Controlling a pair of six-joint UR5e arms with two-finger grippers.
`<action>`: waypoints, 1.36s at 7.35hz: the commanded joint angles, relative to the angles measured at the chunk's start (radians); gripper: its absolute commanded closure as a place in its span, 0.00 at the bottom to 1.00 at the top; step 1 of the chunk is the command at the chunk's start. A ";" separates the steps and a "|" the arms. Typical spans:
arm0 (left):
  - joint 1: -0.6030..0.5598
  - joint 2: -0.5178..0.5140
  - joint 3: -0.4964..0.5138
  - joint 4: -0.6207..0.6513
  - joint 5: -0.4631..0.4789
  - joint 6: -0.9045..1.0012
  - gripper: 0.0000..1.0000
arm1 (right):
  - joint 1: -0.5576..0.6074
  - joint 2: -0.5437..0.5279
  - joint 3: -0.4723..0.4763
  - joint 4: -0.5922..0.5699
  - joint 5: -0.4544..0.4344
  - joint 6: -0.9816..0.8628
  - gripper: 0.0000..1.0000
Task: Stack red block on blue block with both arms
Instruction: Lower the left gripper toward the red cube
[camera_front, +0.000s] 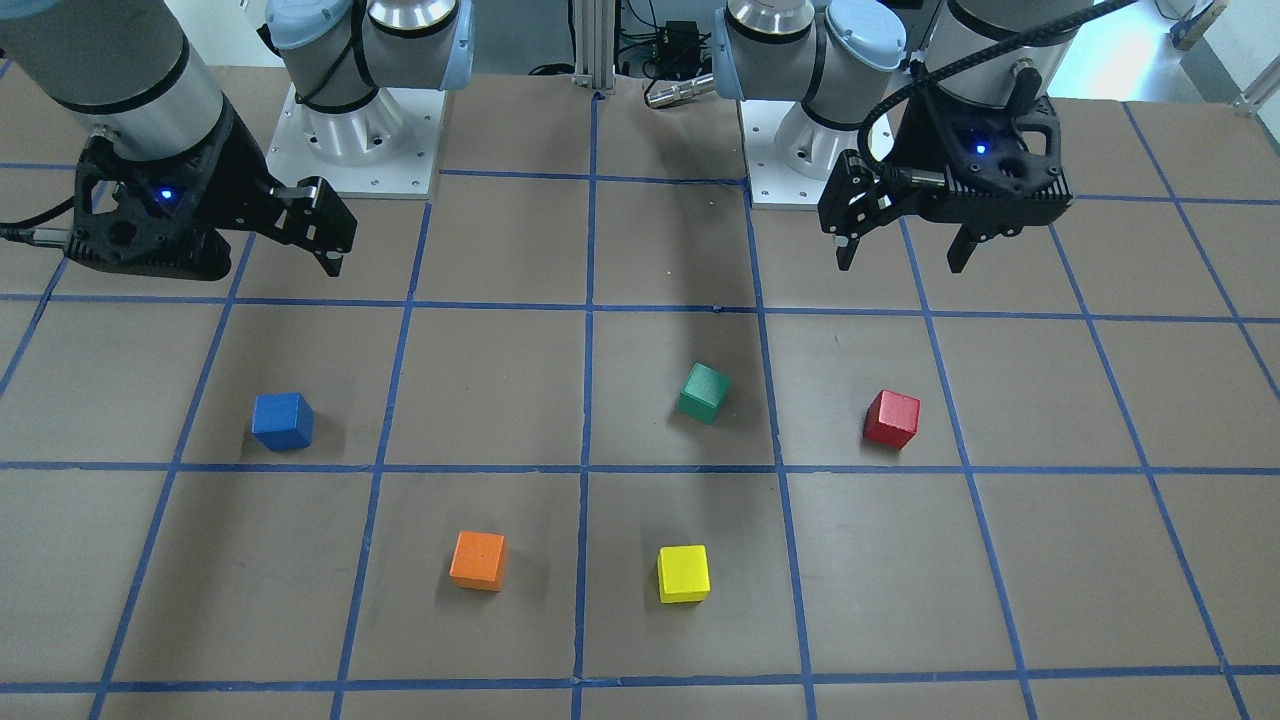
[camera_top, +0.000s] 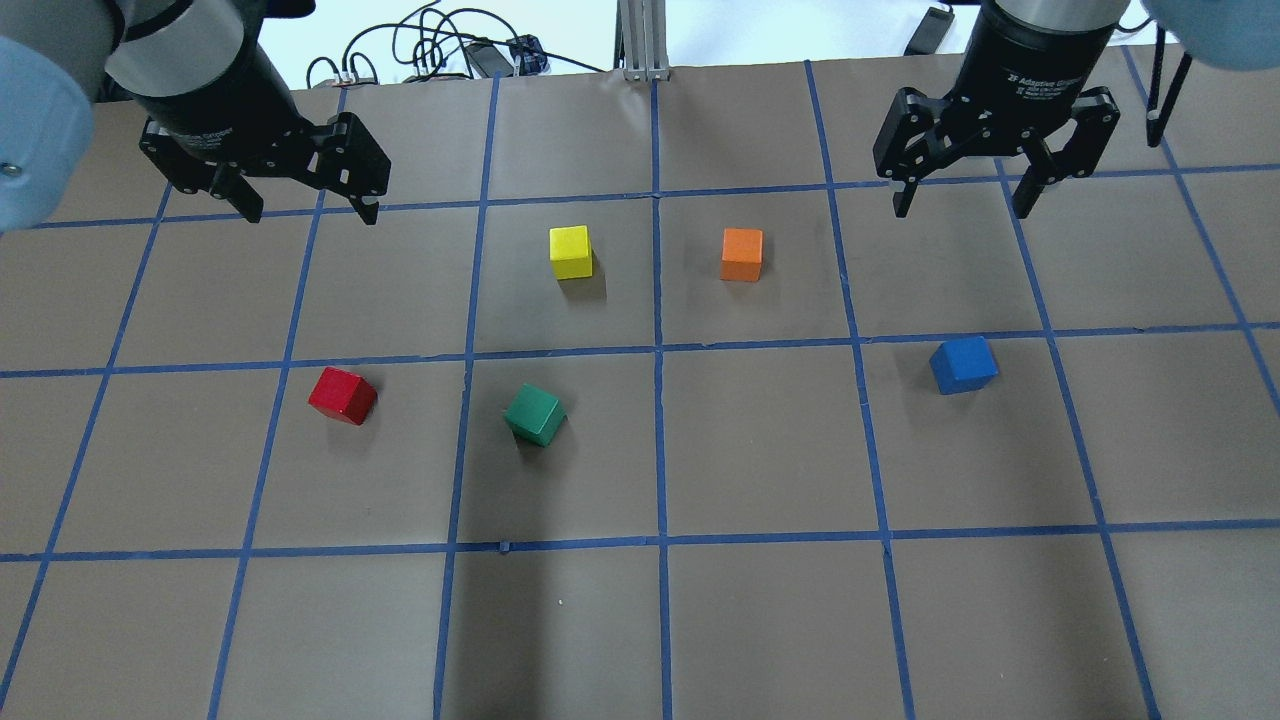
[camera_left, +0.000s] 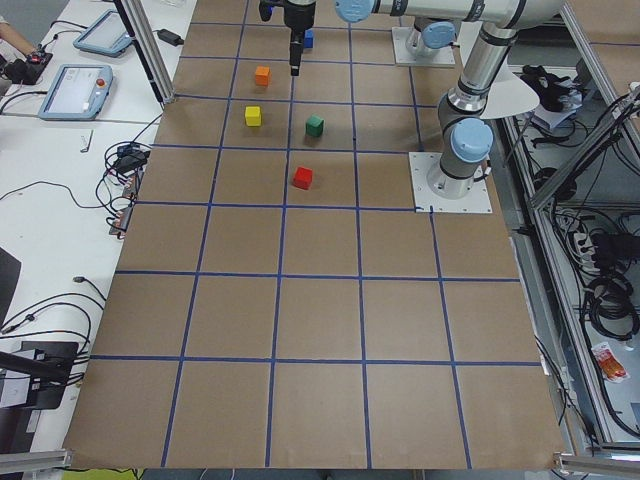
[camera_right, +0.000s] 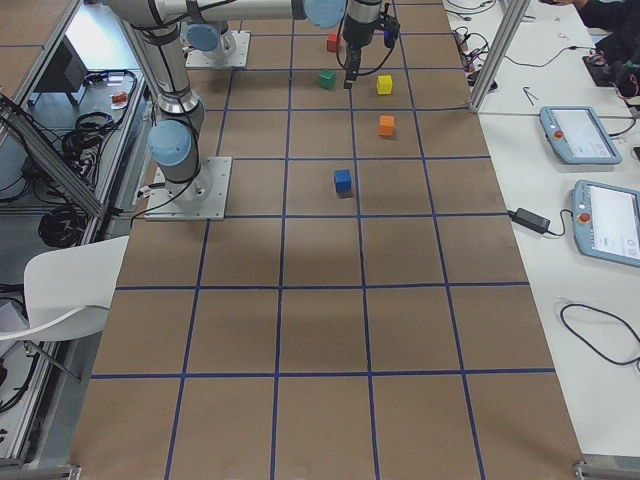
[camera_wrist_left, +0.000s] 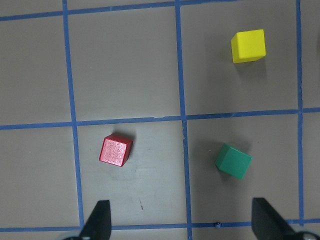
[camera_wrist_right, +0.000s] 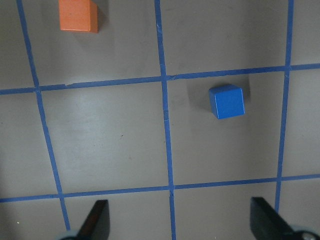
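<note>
Overhead view of a brown table with a blue taped grid. The red block sits at 9 o'clock from the centre; the blue block sits at 3 o'clock, well apart from it. The left gripper hangs at the red block's 12 o'clock, fingers spread wide, holding nothing; the right gripper hangs at the blue block's 12 o'clock, likewise spread and empty. A green block lies near the red block, at its 3 o'clock; a yellow block lies at 11 o'clock from the centre and an orange block at 1 o'clock.
</note>
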 joint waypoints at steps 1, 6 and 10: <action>-0.003 -0.021 0.024 -0.029 0.001 0.001 0.00 | 0.000 -0.008 0.000 -0.001 0.000 -0.010 0.00; -0.009 -0.017 0.011 -0.052 0.003 0.012 0.00 | 0.000 -0.014 0.005 -0.003 0.000 -0.008 0.00; 0.058 -0.038 -0.056 -0.028 -0.022 0.158 0.00 | 0.000 -0.038 0.054 -0.003 0.000 -0.010 0.00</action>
